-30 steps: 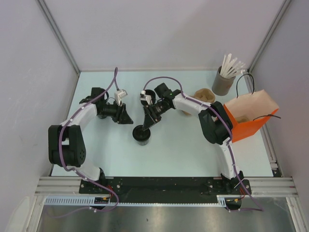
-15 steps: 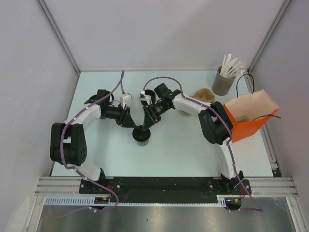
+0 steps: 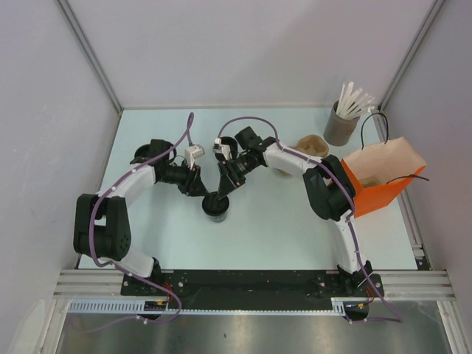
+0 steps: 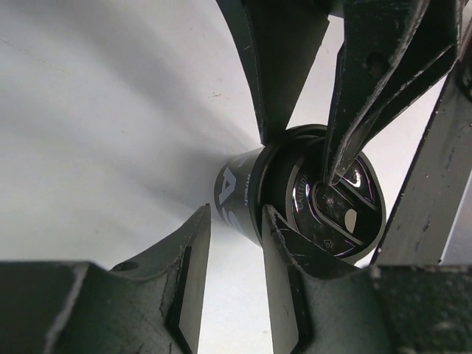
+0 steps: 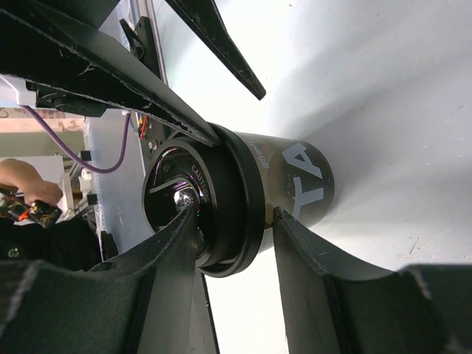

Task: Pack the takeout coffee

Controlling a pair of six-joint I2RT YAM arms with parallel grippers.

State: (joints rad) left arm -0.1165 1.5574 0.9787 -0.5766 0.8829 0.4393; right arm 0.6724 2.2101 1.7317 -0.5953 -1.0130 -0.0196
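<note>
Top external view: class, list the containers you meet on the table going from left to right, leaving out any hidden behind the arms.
Lidded black cup → brown cup → grey tub of white sticks → orange bag.

A lab test cell: plain partition walls [image 3: 243,51], aluminium framing [image 3: 88,280].

Takeout coffee [image 3: 216,206]: small black disposable cup, round black lid [image 5: 198,214] seated on top, white lettering on the side wall. Stands upright on the pale bench [image 3: 265,228], roughly mid-bench, left of centre. Lid shows a raised rim and a small sip opening in the left wrist view.
</note>
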